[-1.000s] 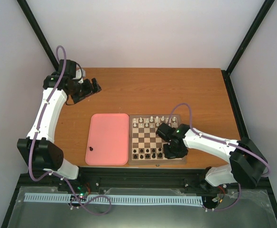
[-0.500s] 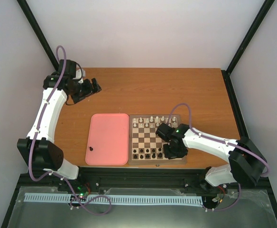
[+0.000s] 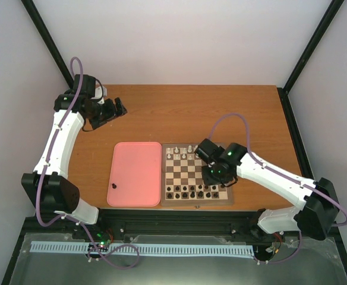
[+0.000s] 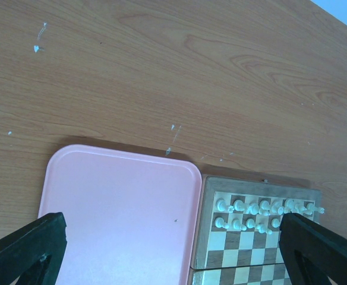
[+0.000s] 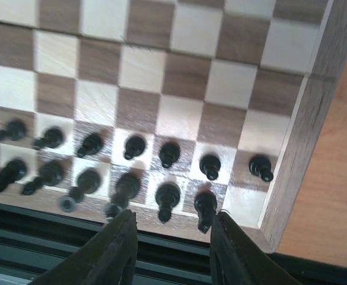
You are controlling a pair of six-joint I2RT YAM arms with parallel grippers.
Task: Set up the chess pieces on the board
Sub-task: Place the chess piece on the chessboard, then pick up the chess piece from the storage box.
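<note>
Chess pieces [image 5: 169, 153] line the board [image 5: 295, 148] near its front edge, where the right gripper [image 5: 173, 222] hangs open.

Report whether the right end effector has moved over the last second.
Yes. In the top view the right end effector has drawn away from the chessboard's near right corner toward its far side, jaws apart.

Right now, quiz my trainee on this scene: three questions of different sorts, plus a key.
1. True or false: the right gripper holds a black chess piece.
2. Right wrist view: which square of the chessboard's row nearest the arms is bare?
3. The stray black piece lies: A on the pink tray; B mid-chessboard; C in the right gripper.
Key: 1 false, jaws open and empty; 2 the corner square; 3 A.
</note>
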